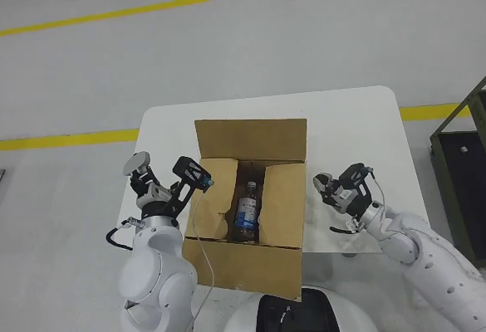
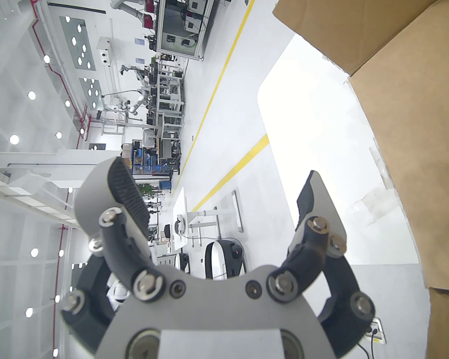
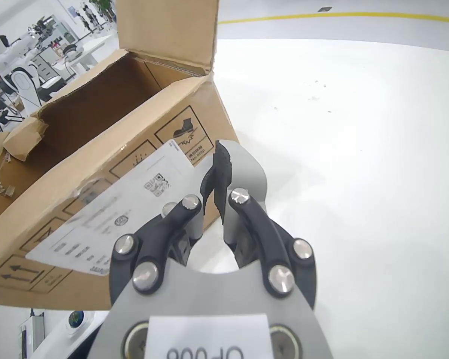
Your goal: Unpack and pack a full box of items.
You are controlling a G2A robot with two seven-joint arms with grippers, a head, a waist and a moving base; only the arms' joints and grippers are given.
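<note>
Left wrist view: we find left gripper (image 2: pixel 217 183) empty, fingers spread wide, cardboard wall just beside. Right gripper (image 3: pixel 220 166) at opposite wall, fingers pressed together on nothing. Between them, box (image 1: pixel 251 139) mid table (image 1: pixel 351 116), flaps open; white label (image 3: pixel 108 207) and handling pictograms (image 3: pixel 183 138) on side, print we cannot read. Inside, bottle (image 1: pixel 245 212) lies flat, long axis pointing away from robot, cap at far end.

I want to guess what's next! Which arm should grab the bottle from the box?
Probably the left. The left gripper is open beside the box holding the bottle; the right gripper is shut and must open first.
</note>
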